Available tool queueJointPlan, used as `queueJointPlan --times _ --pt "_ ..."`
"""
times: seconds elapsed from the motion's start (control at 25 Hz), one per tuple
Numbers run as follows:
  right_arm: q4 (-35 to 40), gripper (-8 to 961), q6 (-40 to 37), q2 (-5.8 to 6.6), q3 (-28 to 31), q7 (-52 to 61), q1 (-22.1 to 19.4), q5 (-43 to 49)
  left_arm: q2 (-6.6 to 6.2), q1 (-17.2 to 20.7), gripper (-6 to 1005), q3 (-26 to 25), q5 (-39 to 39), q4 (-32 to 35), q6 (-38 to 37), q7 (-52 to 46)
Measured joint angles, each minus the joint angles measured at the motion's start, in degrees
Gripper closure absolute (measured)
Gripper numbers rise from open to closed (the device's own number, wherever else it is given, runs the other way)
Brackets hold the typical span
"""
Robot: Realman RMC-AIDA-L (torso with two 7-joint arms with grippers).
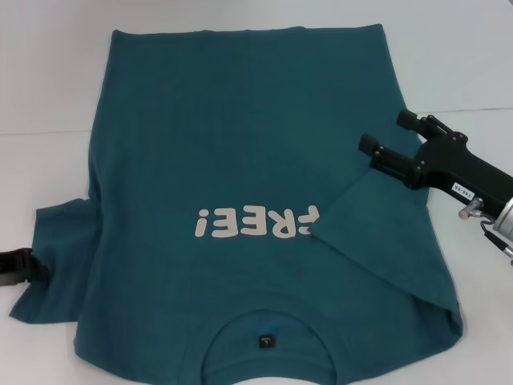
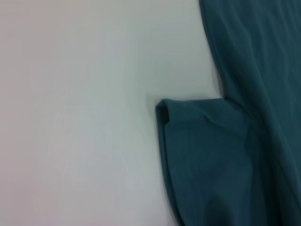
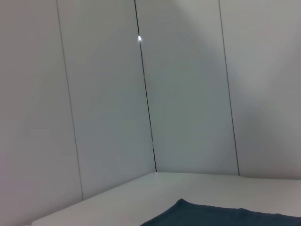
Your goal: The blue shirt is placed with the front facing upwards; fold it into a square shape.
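Note:
The blue shirt [image 1: 240, 160] lies flat on the white table with its front up, and the white "FREE!" lettering [image 1: 252, 222] reads upside down from the head. The collar with its dark label [image 1: 264, 341] is nearest me. The sleeve on the right [image 1: 377, 233] is folded inward over the chest and covers the first letter. Just above that fold hovers my right gripper [image 1: 389, 132], open and holding nothing. The other sleeve [image 1: 56, 249] [image 2: 202, 155] lies spread out flat. My left gripper [image 1: 14, 267] shows only as a dark tip at that sleeve's outer edge.
Bare white table [image 1: 48, 72] surrounds the shirt to the left and behind. White wall panels [image 3: 141, 94] rise behind the table; in the right wrist view a strip of the shirt's edge [image 3: 225, 216] shows below them.

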State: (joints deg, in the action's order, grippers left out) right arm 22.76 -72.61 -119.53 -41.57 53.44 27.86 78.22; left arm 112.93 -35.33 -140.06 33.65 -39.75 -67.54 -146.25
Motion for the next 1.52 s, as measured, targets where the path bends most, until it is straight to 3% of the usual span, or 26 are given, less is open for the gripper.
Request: queueJointPlan --times 0.12,0.4,1.52 --pt "0.0 29 -0.08 0.0 0.0 0.0 -0.06 0.0 0.0 0.0 928 0.16 0.0 -0.33 0.01 0.11" --pt "0.0 29 -0.12 0.0 0.0 0.0 -0.09 0.0 0.0 0.0 949 0.23 0.0 -0.41 0.27 0.29" --pt "-0.18 32 0.31 0.0 0.09 0.0 0.09 0.0 0.4 -0.1 955 -0.07 -1.01 -5.06 0.38 0.14"
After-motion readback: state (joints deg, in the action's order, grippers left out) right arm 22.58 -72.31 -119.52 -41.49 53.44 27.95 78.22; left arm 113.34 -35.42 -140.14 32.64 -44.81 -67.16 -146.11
